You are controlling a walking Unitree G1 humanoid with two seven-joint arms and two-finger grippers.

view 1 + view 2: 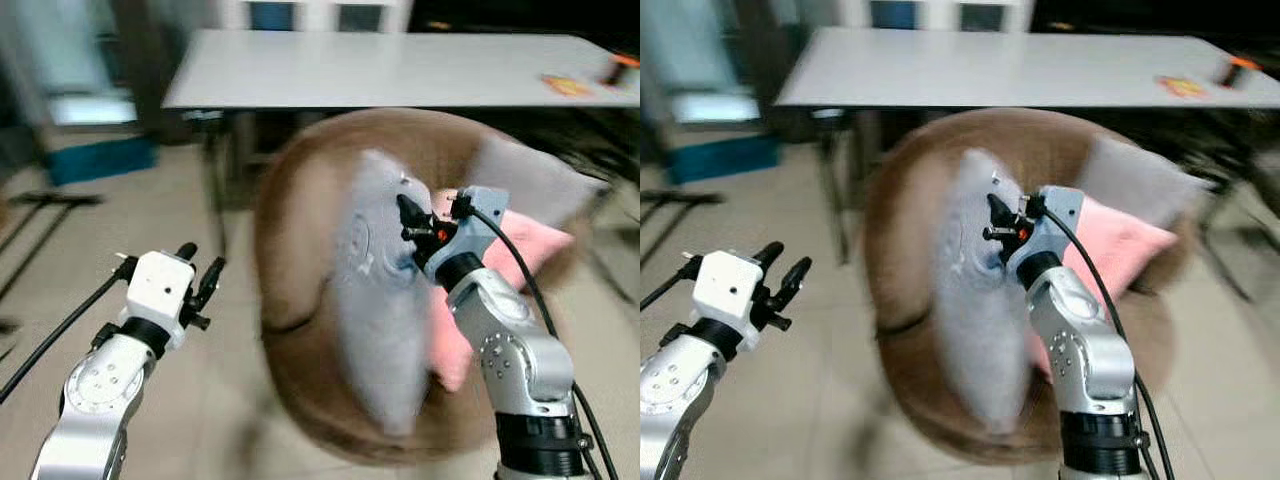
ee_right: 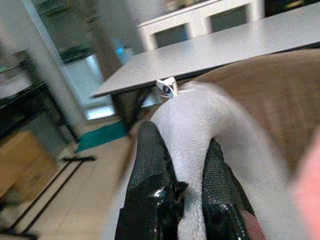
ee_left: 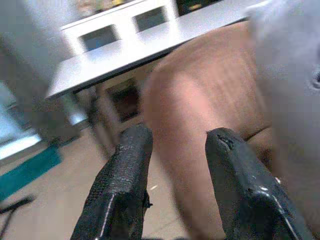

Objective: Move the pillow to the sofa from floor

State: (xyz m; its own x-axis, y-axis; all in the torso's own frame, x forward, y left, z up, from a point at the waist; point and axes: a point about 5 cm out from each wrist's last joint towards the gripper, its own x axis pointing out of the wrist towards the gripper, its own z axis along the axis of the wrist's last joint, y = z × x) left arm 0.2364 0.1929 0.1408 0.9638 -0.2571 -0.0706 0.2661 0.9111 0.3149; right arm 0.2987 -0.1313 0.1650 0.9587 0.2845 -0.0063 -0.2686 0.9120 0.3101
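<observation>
Nearest, the left tool (image 1: pixel 200 268) hangs over bare floor (image 1: pixel 200 400) to the left of the seat, its two black fingers (image 3: pixel 125 175) parted with nothing between them. Beyond it on the robot's right, the right tool (image 1: pixel 412 225) has its fingers pinched into the grey pillow (image 1: pixel 375 300), the fabric bunched between them near the pillow's upper middle. That pillow stands almost upright inside the round brown sofa (image 1: pixel 290 250), held off the floor and leaning against a pink cushion (image 1: pixel 520 250); another grey cushion (image 1: pixel 535 180) rests on the far rim. The grey pillow looks light and very soft, dimpling deeply around the fingers, so it will probably sag and swing from a single pinch; a hold on a thick fold or a seam near a corner should slip less than loose cover cloth. Farther back stands a white worktop (image 1: pixel 380 65), with a blurred orange item (image 1: pixel 565 85) near its right end.
</observation>
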